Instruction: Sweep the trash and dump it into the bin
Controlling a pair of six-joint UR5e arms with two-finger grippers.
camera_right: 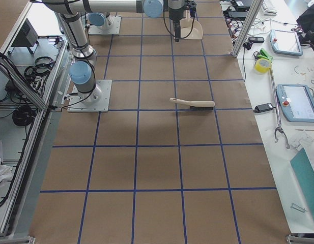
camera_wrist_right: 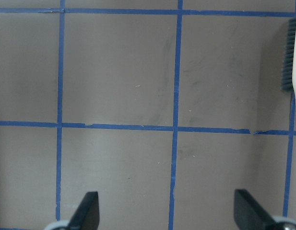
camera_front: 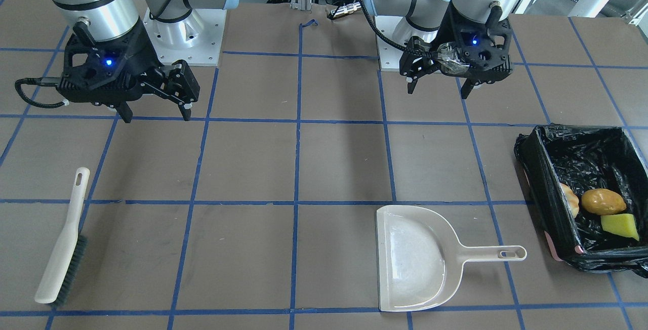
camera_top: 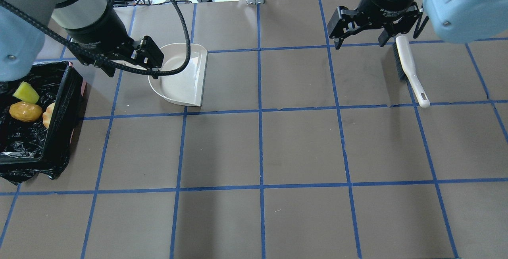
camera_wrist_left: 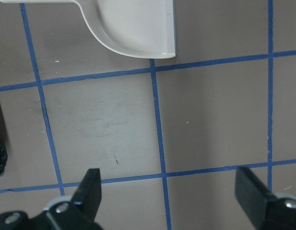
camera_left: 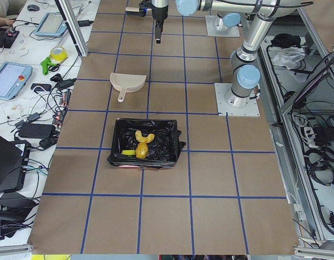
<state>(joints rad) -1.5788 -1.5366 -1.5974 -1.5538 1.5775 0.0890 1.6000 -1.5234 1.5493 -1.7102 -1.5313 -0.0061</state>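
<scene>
Since the potato lump (camera_front: 602, 201), croissant piece (camera_front: 571, 199) and sponge wedge (camera_front: 620, 225) lie in the bin (camera_front: 540, 178), the task looks done, and the left gripper (camera_front: 439, 91) and right gripper (camera_front: 157, 116) hang empty, jaws spread.

Robotics lab, as I read it from here. Brown table (camera_top: 301, 147) gridded in blue tape (camera_top: 260, 147). Arm base (camera_left: 246, 81) bolted to metal plate (camera_left: 237, 107). White side bench (camera_right: 294, 71) carries teach pendant (camera_right: 297, 101), cable tangle (camera_left: 47, 108), tape roll (camera_left: 58, 54). Aluminium frame post (camera_left: 71, 27) at table edge.
</scene>
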